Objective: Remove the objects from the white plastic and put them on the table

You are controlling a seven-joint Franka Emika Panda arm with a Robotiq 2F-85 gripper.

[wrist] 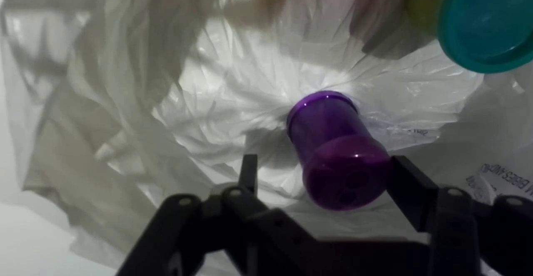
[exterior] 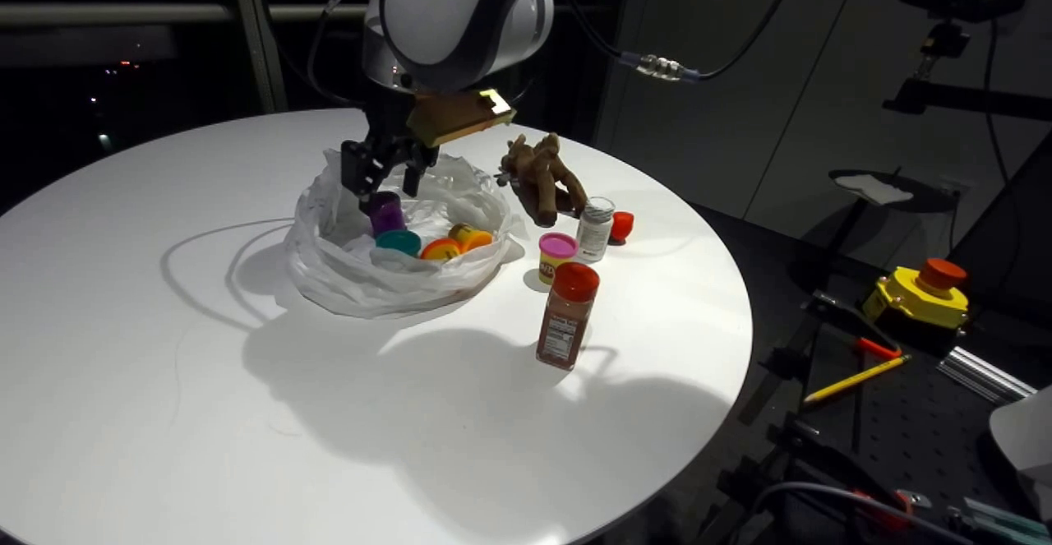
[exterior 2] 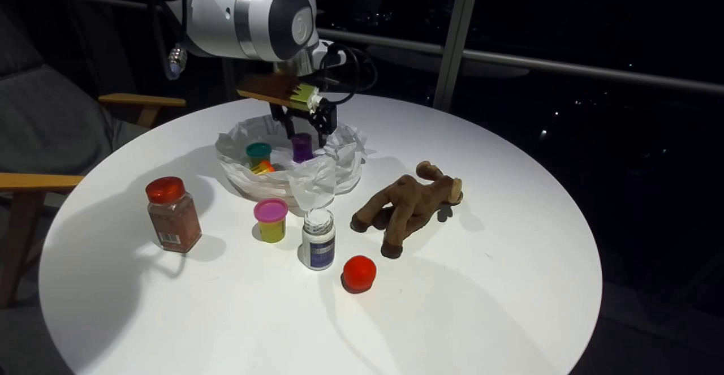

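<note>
Inside the white plastic [exterior: 485,187], a crumpled bag, sit a purple container [wrist: 327,122], a teal-lidded cup [wrist: 487,22] and orange-lidded tubs [exterior: 441,249]. My gripper [wrist: 325,180] reaches down into the bag with its jaws apart on either side of the purple container. The right finger meets the container's near end or overlaps it; a gap shows at the left finger. On the table [exterior 2: 452,307] lie a brown plush animal [exterior 2: 410,199], a red-capped bottle [exterior 2: 173,219], a pink-lidded tub [exterior 2: 271,222], a white bottle [exterior 2: 318,245] and a red ball-like toy [exterior 2: 359,273].
The bag's wrinkled rim stands up around the gripper in both exterior views. The pink-lidded tub is close to the bag's outer side. A chair [exterior 2: 51,109] stands by the table edge, and a dark cart [exterior: 904,413] with a yellow emergency-stop box [exterior: 916,298] is off the table.
</note>
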